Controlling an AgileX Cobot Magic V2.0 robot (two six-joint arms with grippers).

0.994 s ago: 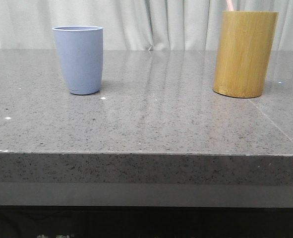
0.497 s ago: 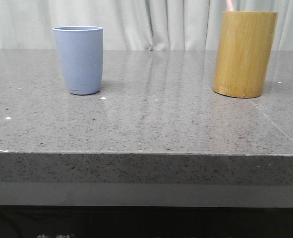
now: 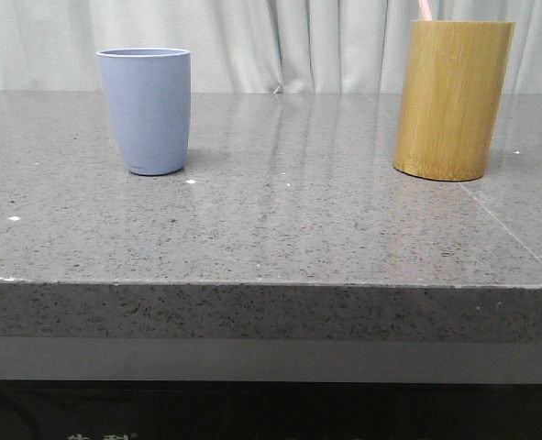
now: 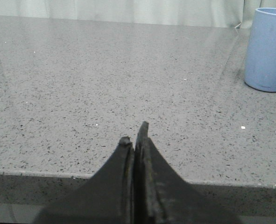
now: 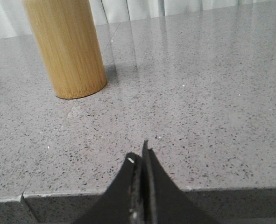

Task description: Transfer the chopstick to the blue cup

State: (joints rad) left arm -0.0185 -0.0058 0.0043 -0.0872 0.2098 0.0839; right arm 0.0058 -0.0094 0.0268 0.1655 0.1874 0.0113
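grey stone table (image 3: 280, 229) spreads wide. bamboo cylinder (image 3: 452, 99) upright at far right, the chopstick (image 3: 425, 9) poking pink from its top. the blue cup (image 3: 147, 110) upright, well apart at left. left gripper (image 4: 135, 140) pinched together, empty; right gripper (image 5: 139, 156) likewise, fingers pressed tight on nothing.

Matte blue cup (image 3: 146, 110); wood-grain bamboo cylinder (image 3: 451, 99); glossy speckled stone table (image 3: 280, 220).
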